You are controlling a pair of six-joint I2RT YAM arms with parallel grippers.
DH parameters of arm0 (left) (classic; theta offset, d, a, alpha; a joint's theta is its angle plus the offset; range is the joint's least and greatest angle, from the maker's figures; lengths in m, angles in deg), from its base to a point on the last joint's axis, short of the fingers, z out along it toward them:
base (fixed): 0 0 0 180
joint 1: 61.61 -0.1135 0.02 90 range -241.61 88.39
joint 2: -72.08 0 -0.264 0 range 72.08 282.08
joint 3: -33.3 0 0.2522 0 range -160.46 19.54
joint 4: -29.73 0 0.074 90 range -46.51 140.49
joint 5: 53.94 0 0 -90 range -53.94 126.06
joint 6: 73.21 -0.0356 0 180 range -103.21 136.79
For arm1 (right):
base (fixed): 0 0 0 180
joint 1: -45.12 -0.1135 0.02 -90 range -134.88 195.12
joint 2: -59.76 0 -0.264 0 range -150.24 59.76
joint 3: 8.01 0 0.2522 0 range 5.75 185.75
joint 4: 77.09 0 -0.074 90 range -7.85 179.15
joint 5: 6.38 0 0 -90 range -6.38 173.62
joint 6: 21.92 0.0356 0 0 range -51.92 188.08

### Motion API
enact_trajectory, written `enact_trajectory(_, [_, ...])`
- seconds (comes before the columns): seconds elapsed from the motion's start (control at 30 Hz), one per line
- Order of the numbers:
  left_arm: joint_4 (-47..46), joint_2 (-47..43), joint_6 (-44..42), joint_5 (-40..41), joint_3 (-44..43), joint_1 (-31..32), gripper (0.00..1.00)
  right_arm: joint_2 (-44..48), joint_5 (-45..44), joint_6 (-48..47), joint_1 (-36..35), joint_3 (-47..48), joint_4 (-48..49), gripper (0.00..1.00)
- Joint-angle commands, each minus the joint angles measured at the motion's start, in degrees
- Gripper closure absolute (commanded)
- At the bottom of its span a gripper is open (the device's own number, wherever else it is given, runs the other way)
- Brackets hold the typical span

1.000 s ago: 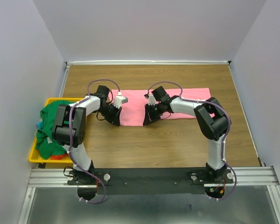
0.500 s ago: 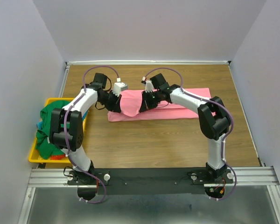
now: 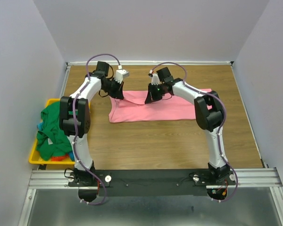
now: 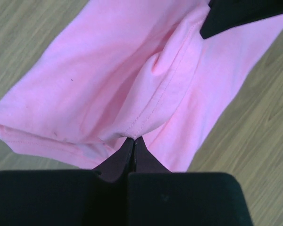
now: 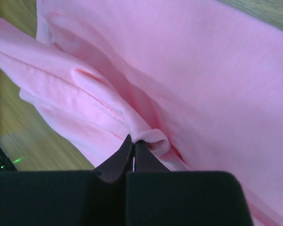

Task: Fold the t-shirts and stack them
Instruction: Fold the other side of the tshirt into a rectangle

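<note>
- The left hand (image 4: 133,141) is clamped on a stitched hem of the pink t-shirt (image 4: 132,70), only at its very tip; the right hand (image 5: 133,140) pinches a hem fold likewise.
- The shirt lies on the bench (image 3: 155,141), with its held edge raised.
- Such a thin grip may slip if one arm pulls harder, and then the fold would land crooked.
- The green t-shirt (image 3: 49,127) waits in the yellow bin (image 3: 33,159).
</note>
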Motion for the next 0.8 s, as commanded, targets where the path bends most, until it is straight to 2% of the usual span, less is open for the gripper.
enact_trajectory(0.0, [-0.33,4.06,0.97,1.00,-4.15,-0.58,1.00,-2.75,1.60,-0.54,0.10,3.71,-1.41,0.99])
enact_trajectory(0.13, [0.20,6.71,1.14,1.79,-7.22,-1.02,1.00,-3.37,1.86,-0.19,0.72,4.69,-1.50,0.99])
enact_trajectory(0.33, [1.25,6.54,1.32,0.48,-7.06,-1.20,1.00,-2.67,3.62,0.42,1.07,4.25,-1.59,0.99])
enact_trajectory(0.5, [1.52,3.12,1.14,-0.58,-2.67,-1.55,1.00,0.58,5.55,0.60,1.34,0.74,-1.50,0.99])
enact_trajectory(0.77, [3.01,-0.05,0.18,-1.28,4.19,-2.25,1.00,0.85,6.87,0.60,1.42,-3.39,-1.59,1.00])
